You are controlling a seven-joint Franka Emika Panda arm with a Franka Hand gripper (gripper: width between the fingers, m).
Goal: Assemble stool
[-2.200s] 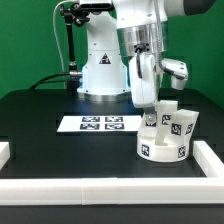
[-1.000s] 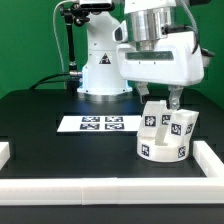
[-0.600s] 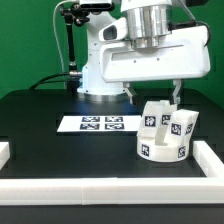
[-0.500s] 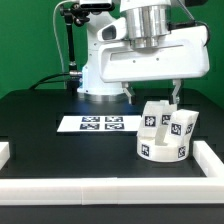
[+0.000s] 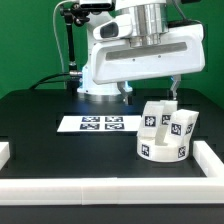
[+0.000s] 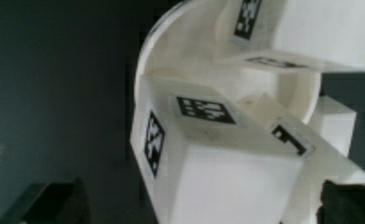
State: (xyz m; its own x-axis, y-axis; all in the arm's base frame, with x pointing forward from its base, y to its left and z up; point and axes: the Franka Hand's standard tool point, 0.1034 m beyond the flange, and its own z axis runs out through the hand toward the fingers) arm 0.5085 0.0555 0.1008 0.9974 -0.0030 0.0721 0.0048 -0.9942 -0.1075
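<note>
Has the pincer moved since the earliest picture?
Yes. The pincer has risen and turned broadside, now open above the stool, farther up from the marker board.

The arm's white base stood at the upper centre of the exterior view, behind the work surface; the wrist and broad white hand body hung in front of it, filling the upper right of the frame, turned so its wide face met the camera; the gripper [image 5: 150,92] pointed straight down, its two dark fingers [image 5: 126,92] spread far apart and holding nothing; in the wrist view the dark fingertips [image 6: 56,198] showed at the two lower corners, equally wide apart and bare.
</note>
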